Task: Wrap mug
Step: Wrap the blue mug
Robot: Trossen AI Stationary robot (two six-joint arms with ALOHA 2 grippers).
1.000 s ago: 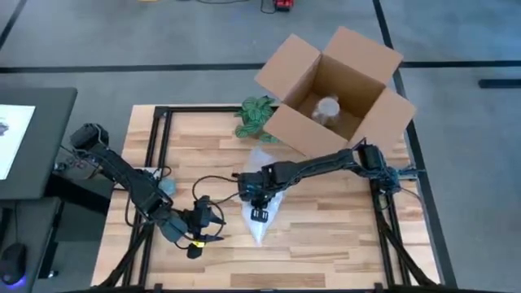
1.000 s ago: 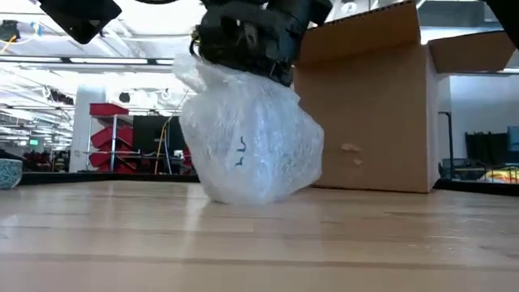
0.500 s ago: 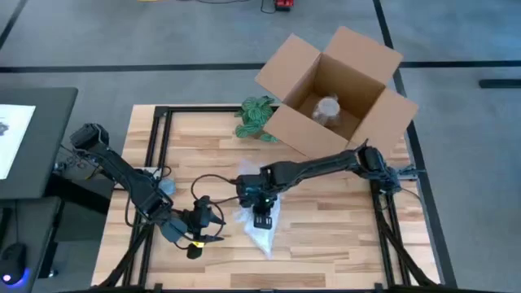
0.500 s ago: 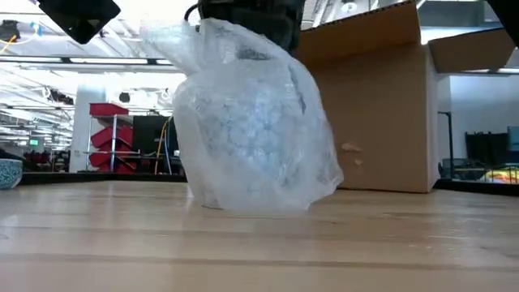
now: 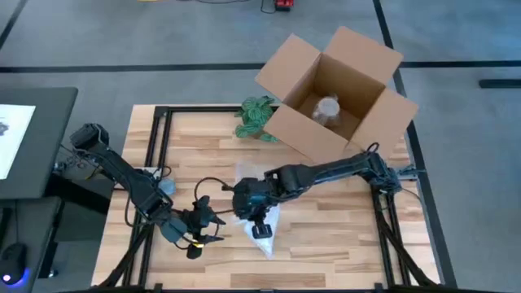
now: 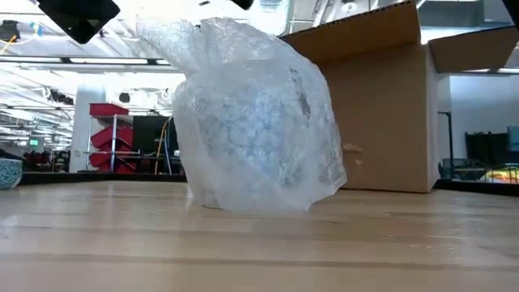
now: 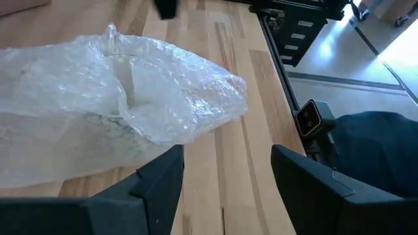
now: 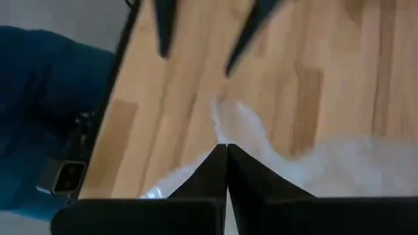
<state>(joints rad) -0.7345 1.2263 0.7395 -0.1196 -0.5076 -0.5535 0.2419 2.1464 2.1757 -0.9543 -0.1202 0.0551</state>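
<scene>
A bundle of clear bubble wrap [image 5: 254,205] stands on the table's middle by its broad base, with a loose tuft [image 6: 166,36] sticking up at its top. The mug is hidden inside it; only a pale shape [image 7: 134,85] shows through the wrap. My right gripper [image 5: 261,231] hovers over the bundle's near side with its fingers shut [image 8: 226,149]. My left gripper [image 7: 225,179] is open just left of the bundle [image 7: 117,121], low and level, and nothing lies between its fingers. My right gripper's shut fingertips [image 8: 222,156] point down at a peak of the wrap [image 8: 238,124]. I cannot tell whether they touch it or pinch any of it.
An open cardboard box [image 5: 383,114] stands at the far right with a wrapped thing [image 5: 327,107] inside. A green patterned thing [image 5: 256,115] lies at the far edge beside the box. A pale blue bowl [image 5: 166,186] sits at the left, by my left arm.
My right gripper has gone toward the near edge and a little left, taking the bundle with it; the bundle has slid nearer and turned. The gripper has then risen off the bundle's top, out of the low view. The tuft now stands free.
</scene>
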